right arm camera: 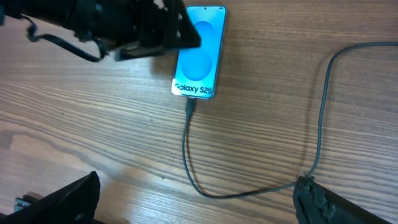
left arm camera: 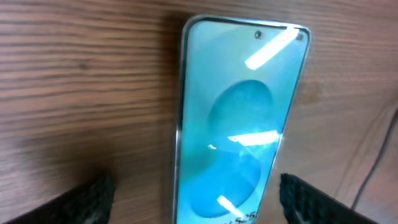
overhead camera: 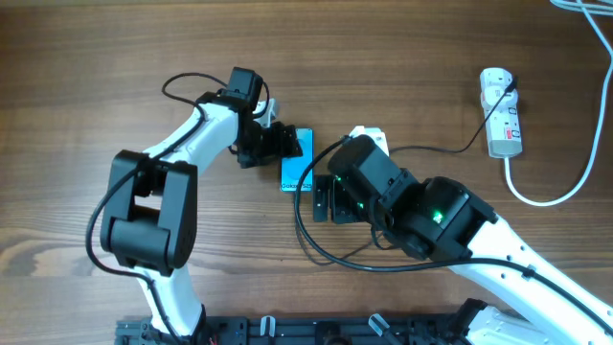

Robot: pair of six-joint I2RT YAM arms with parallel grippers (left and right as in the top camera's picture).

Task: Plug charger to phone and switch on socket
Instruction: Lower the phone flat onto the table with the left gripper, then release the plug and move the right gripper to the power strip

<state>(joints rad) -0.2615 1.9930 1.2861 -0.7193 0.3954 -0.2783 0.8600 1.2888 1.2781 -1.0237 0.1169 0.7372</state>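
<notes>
Left hand (left arm camera: 198, 186): fingers (left arm camera: 93, 196) spread wide, open, one on each side of phone (left arm camera: 236, 124), gap visible on both sides. Phone lies flat on wood counter (left arm camera: 74, 74), cyan screen up. Right hand (right arm camera: 196, 190): also open, gripping nothing. Charger (right arm camera: 185, 146) cable loops between its fingers, with metal tip at phone's lower edge. Cable runs right across counter to socket (overhead camera: 503, 113), far right, well apart from phone. Thick white cord (overhead camera: 565, 192) curves off it.
</notes>
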